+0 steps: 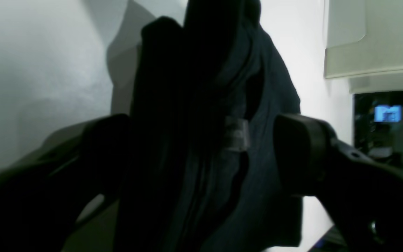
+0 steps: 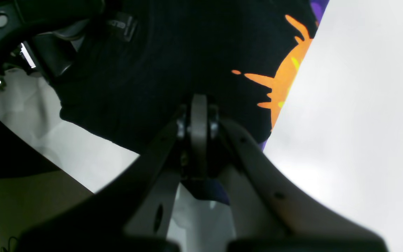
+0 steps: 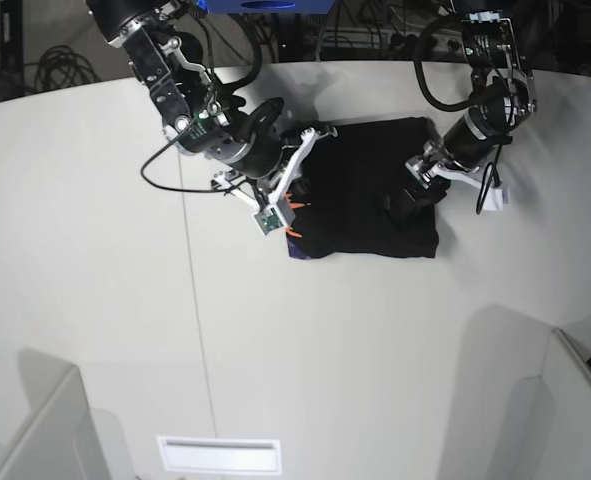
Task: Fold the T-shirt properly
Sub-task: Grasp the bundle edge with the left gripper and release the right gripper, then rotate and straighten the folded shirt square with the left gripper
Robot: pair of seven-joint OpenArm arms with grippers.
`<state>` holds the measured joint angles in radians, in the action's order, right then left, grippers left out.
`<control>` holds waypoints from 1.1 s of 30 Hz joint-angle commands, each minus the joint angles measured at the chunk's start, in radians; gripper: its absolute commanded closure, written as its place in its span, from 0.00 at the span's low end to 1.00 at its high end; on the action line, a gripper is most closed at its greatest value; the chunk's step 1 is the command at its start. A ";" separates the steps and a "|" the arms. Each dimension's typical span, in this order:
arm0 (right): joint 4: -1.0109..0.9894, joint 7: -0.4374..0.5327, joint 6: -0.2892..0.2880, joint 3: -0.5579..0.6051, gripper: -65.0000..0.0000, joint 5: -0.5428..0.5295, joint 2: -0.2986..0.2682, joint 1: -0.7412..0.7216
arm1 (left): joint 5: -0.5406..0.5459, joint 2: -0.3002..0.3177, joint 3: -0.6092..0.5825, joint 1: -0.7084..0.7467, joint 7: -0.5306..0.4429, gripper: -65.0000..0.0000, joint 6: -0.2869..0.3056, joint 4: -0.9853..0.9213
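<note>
Looking at the base view, you've got the T-shirt (image 3: pixel 360 195) lying mid-table as a fairly compact black rectangle, so I'd say most of the folding is behind you. A sliver of the purple and orange print peeks out at its lower left corner, and the right edge looks bunched where the cloth rises in a ridge.

Your left gripper (image 1: pixel 201 150) has its jaws spread wide, and that ridge of dark cloth stands between them without being pinched. Your right gripper (image 2: pixel 198 115) has its jaws pressed together near the shirt's printed edge; I honestly can't tell whether any cloth is caught in there or whether it's touching the shirt at all.

What's left, I reckon: flatten that lumpy right side, tidy the corner so the print tucks in, and pull both arms clear. White table (image 3: pixel 125 330) around it shows nothing else in the way.
</note>
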<state>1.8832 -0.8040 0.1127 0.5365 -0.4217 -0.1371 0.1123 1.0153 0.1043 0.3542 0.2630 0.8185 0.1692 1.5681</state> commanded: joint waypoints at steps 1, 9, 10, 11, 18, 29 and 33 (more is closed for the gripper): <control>0.017 0.022 -0.006 0.000 1.00 -0.007 0.001 -0.009 | -0.034 0.008 -0.025 0.002 0.017 0.06 -0.012 0.002; 0.017 0.027 -0.003 -0.002 1.00 -0.007 0.003 -0.007 | -0.040 0.015 -0.071 0.008 0.017 0.70 -0.017 0.001; 0.017 0.028 -0.003 -0.003 1.00 -0.007 0.003 -0.007 | -0.040 0.019 -0.073 0.008 0.017 0.82 -0.017 0.001; 0.017 0.028 -0.001 -0.011 1.00 -0.007 0.003 -0.007 | -0.040 0.030 -0.073 0.008 0.017 0.93 -0.017 0.001; 0.045 0.028 -0.003 -0.168 1.00 -0.007 0.029 0.043 | -0.040 0.090 -0.074 0.008 0.019 1.00 -0.017 -0.001; 0.065 0.027 -0.008 -0.359 1.00 -0.007 0.021 0.109 | -0.122 0.251 -0.321 -0.064 0.019 1.00 -0.018 0.010; 0.065 0.027 -0.008 -0.416 1.00 -0.007 0.021 0.139 | -0.241 0.278 -0.433 -0.118 0.019 1.00 -0.018 0.004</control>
<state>1.9263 -0.7971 0.1127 0.1253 -0.4221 -0.1143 0.2581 0.7883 0.3790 -0.0772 0.1463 0.8234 0.1570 1.5658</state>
